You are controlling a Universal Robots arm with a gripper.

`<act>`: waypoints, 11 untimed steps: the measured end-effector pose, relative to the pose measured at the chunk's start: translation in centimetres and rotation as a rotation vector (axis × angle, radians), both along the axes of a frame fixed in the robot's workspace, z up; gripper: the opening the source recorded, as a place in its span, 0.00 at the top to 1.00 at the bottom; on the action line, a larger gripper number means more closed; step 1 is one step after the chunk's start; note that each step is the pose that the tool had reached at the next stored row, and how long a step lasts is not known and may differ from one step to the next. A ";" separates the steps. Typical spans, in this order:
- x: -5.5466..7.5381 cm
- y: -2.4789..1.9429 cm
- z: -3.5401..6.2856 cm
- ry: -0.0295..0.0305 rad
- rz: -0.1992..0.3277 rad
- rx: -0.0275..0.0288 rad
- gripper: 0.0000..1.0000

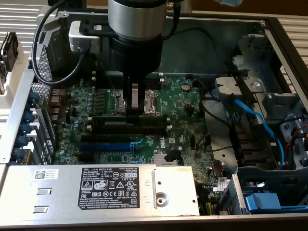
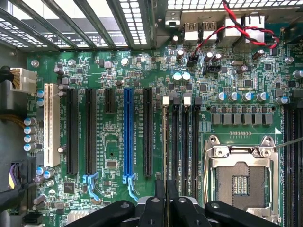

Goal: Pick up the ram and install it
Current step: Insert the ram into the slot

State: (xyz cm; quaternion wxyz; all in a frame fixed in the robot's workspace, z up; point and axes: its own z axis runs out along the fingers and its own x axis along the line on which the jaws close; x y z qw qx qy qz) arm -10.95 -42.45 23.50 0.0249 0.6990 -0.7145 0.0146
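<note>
The ram (image 1: 144, 121) is a long dark-green stick with a pale label. It stands on edge along the black memory slots (image 1: 159, 131) in the middle of the motherboard (image 1: 187, 110). My gripper (image 1: 135, 109) points straight down and is shut on the ram's top edge near the middle of its length. In the wrist view the ram (image 2: 165, 142) shows edge-on as a thin line over the memory slot nearest the blue slot, running out from between my black fingers (image 2: 156, 198). I cannot tell how deep it sits in the slot.
A blue expansion slot (image 2: 128, 137) and black slots lie beside the memory slots (image 2: 189, 142). The CPU socket (image 2: 241, 179) sits on their other side. The labelled metal power supply (image 1: 96, 185) borders the board's near side. At the exterior view's right are blue cables (image 1: 255, 120).
</note>
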 end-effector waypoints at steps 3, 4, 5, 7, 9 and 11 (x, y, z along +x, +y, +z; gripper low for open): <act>0.0 -0.05 0.00 0.0002 0.000 -0.0001 0.87; 0.0 -0.05 -0.01 0.0002 0.000 -0.0003 0.87; 0.0 -0.05 -0.02 0.0002 0.000 -0.0003 0.87; 0.0 -0.05 -0.05 0.0001 0.000 -0.0001 0.87; 0.0 -0.03 -0.10 0.0000 0.000 0.0001 0.87; 0.0 -0.02 -0.10 0.0001 0.000 0.0000 0.87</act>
